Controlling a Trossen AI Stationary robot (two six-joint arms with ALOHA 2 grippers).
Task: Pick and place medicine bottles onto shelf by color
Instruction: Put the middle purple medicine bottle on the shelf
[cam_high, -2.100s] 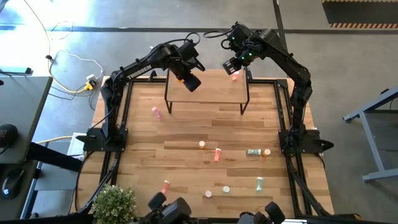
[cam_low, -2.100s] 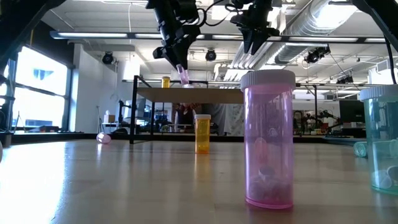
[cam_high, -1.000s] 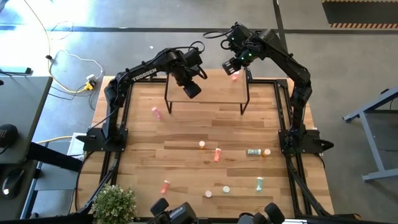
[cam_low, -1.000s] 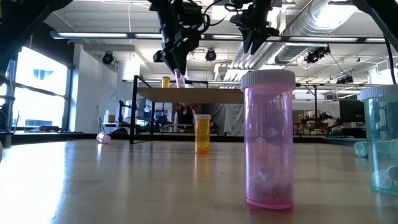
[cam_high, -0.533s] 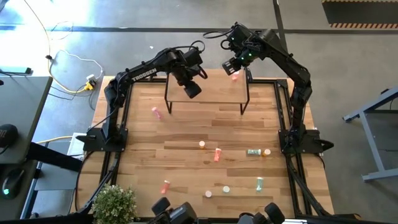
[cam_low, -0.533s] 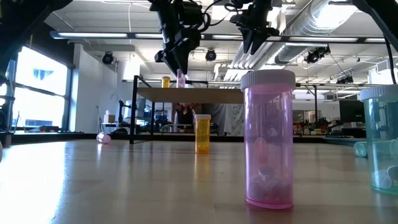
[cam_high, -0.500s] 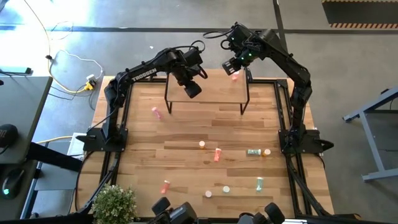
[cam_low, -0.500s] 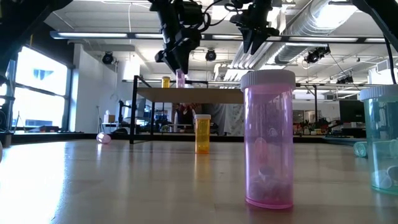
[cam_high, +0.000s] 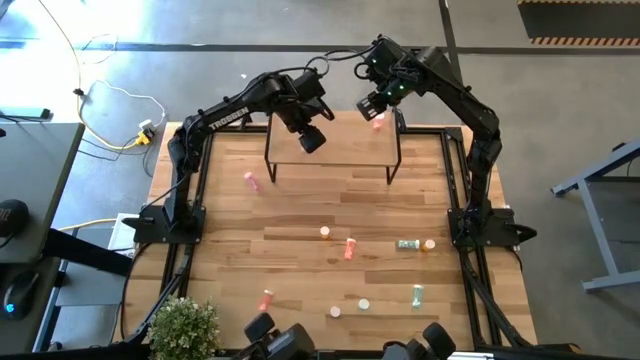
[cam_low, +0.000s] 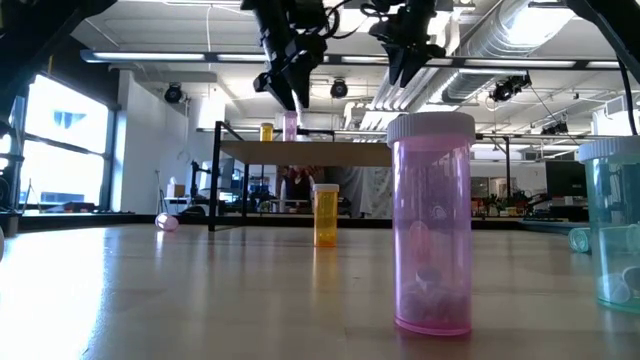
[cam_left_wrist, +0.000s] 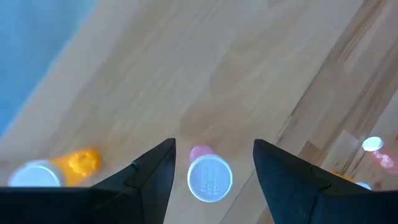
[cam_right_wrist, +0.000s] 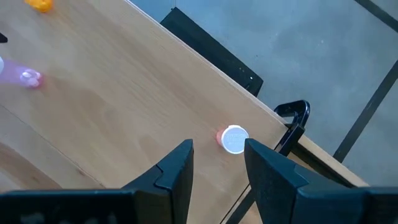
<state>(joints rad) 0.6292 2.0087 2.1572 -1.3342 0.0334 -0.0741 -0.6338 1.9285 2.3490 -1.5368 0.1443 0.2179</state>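
left gripper (cam_left_wrist: 210, 163) jaws apart above pink bottle (cam_left_wrist: 208, 175) on shelf (cam_high: 340, 150)

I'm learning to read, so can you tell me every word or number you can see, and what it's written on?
"TROSSEN": white letters along the left arm, seen from above.
The pink bottle closest in the table-level view: no label to read.
The cap of the pink bottle on the shelf has faint raised marks, too blurred to read.
The other bottles and the shelf: no words I can make out.
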